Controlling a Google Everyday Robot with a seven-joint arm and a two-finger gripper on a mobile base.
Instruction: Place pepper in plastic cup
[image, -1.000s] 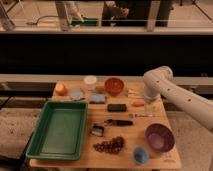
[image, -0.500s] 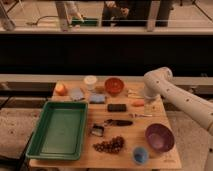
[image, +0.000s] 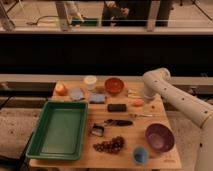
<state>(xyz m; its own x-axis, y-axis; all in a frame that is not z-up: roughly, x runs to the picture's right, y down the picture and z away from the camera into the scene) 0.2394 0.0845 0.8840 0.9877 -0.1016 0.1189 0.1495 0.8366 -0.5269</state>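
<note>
Gripper (image: 146, 96) seen over right rear of table (image: 132, 134), just beside pepper; whether open or closed not discernible. Pepper (image: 137, 103) found lying flat on table, right of black block (image: 116, 107), near red bowl (image: 114, 85). White cup (image: 90, 81) set at rear, blue cup (image: 140, 155) at front edge; both well apart from pepper. Green tray (image: 59, 129) placed at left.

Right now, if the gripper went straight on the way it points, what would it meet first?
The gripper points down over the right of the wooden table, just above the small orange-red pepper. It would probably meet that pepper first, or the table right beside it; depth is unclear.
</note>
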